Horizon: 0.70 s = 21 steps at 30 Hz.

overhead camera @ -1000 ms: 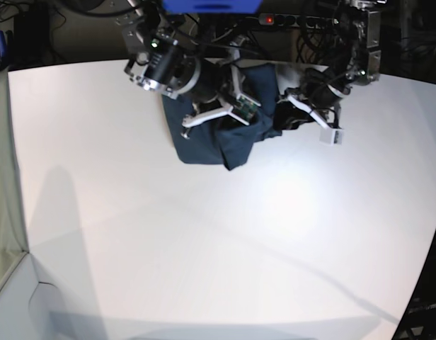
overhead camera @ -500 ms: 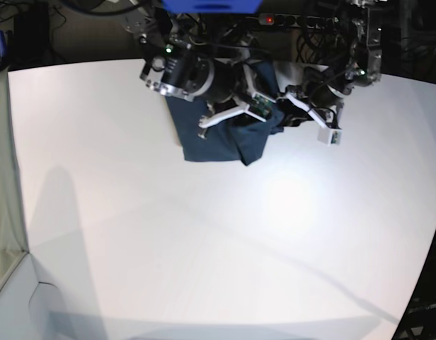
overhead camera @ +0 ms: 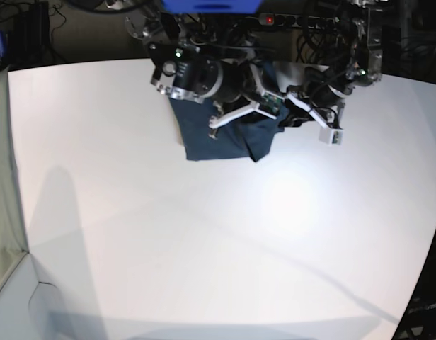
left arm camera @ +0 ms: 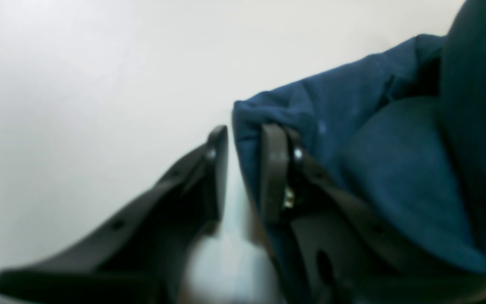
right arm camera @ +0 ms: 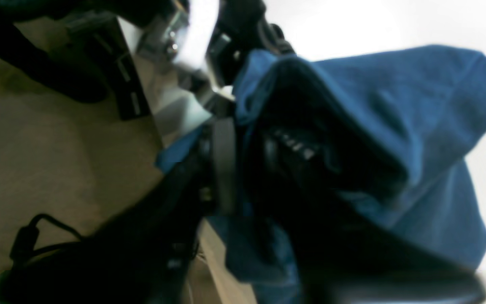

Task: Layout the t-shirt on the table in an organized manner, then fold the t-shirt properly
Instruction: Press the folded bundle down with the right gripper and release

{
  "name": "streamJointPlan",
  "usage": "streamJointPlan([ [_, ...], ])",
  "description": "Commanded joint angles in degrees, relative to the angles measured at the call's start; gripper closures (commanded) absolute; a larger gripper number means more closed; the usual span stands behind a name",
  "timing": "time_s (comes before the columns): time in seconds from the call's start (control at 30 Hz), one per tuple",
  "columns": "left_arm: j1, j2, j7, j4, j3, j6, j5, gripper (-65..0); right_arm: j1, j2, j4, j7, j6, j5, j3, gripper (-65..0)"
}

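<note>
The dark navy t-shirt [overhead camera: 218,142] lies bunched at the far middle of the white table [overhead camera: 204,234], under both arms. My left gripper [overhead camera: 287,117] meets the shirt's right corner. In the left wrist view its fingers [left arm camera: 217,169] stand close together around a folded edge of the t-shirt [left arm camera: 373,169], just above the table [left arm camera: 78,84]. My right gripper [overhead camera: 250,117] hovers over the shirt's top. In the blurred right wrist view the t-shirt [right arm camera: 416,126] drapes over a grey finger pad [right arm camera: 224,169], behind the jaws. Small white label marks [right arm camera: 293,145] show inside the cloth.
A power strip with a red light [overhead camera: 269,20] and cables lie behind the table's far edge. A blue block [overhead camera: 211,6] sits at the top middle. The tabletop curves away at the right [overhead camera: 434,234] and ends at the left [overhead camera: 16,177].
My right arm has moved slightly right, carrying the shirt's top with it. The shirt has shifted slightly right and is still bunched. The left arm has stayed put.
</note>
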<state>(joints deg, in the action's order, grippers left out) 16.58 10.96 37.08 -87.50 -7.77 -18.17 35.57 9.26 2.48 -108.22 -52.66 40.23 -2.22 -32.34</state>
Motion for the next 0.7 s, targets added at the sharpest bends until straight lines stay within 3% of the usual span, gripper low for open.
streamJointPlan([
  [0.0, 0.17, 0.42, 1.21, -0.54, -0.01, 0.72, -0.98, -14.4, -0.42, 0.38, -1.27, 1.28, -0.23, 1.12, -0.32, -20.6],
  [0.13, 0.17, 1.48, 1.21, -0.54, -0.01, 0.64, -0.63, -14.4, 0.11, -0.06, -4.26, -0.65, -0.23, 1.12, -0.41, -32.7],
  [0.23, 0.17, 1.57, 1.21, -0.63, -0.01, 0.64, -0.63, -14.4, 0.02, -0.77, -6.90, -3.20, -0.23, 1.38, -0.76, -36.0],
  [0.53, 2.98, 3.50, 1.21, -6.87, -0.19, 0.64, -0.54, -14.4, -0.07, -3.58, -7.25, -3.47, -0.23, 1.30, -0.15, -35.8],
  [0.67, 4.92, 3.50, 1.29, -10.21, -4.67, 0.37, -0.54, -14.5, -0.25, -3.93, -7.42, -3.47, -0.23, 1.30, 2.84, -28.9],
])
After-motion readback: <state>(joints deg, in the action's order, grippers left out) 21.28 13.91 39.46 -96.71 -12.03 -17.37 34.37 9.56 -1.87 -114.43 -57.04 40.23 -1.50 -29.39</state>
